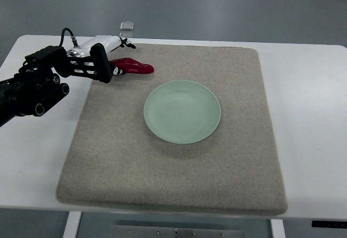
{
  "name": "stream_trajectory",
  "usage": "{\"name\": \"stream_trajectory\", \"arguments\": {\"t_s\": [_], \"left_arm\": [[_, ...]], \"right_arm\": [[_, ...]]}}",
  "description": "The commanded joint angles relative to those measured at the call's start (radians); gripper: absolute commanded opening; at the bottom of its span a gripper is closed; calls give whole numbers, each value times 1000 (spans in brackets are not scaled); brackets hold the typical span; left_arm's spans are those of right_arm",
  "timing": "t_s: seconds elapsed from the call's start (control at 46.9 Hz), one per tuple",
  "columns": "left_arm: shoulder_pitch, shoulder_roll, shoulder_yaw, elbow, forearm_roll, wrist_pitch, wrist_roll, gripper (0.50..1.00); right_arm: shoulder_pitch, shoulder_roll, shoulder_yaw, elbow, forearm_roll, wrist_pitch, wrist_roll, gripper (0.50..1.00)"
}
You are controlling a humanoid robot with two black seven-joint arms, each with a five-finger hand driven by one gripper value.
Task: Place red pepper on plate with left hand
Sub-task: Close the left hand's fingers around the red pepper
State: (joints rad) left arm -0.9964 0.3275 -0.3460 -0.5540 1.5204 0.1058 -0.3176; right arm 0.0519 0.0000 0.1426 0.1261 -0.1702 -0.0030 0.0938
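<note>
The left arm [32,94], black w/ round jointed housings, is being reached in from the picture's left edge, angled up and toward the plate [182,111]. The left hand [95,62] is being held at the mat's far-left corner, well apart from the plate, wrist raised, palm end pointed toward the plate's far-left side. Its fingers [103,64], black segmented links, are being curled down over the stem end of the red pepper [133,66]; the pinch is not closed on it, though the exact contact pts are hidden by the links. A white/silver cylindrical part [103,43] w/ a black cable is being carried along the top of the hand.

The red pepper, glossy, long, tapered, dark red, is being shown up-left of the plate, apart from it, its tip pointed toward the plate's far side. Whether it is being lifted or is resting on the mat cannot be told.

The plate is round, pale green, smooth, shallow, w/ a low raised rim, and is resting approx. at the centre of the mat [179,184]. The mat is grey-beige, felt-like, roughly square w/ rounded corners, and is being supported by a white tabletop [309,119]. Wide bare mat is being left on all sides of the plate, esp. on its near side. A small clear block [127,28] is being seen beyond the tabletop's far edge, up-left of the plate.
</note>
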Motion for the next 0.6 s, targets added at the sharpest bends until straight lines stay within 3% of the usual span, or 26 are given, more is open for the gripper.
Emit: {"name": "stream_trajectory", "arguments": {"t_s": [0.0, 0.576], "left_arm": [[1, -2, 1, -1, 0, 2, 0, 801], [2, -13, 9, 0, 1, 0, 0, 776]], "right_arm": [[0, 0, 0, 0, 0, 0, 0, 932], [0, 0, 0, 0, 0, 0, 0, 932]]}}
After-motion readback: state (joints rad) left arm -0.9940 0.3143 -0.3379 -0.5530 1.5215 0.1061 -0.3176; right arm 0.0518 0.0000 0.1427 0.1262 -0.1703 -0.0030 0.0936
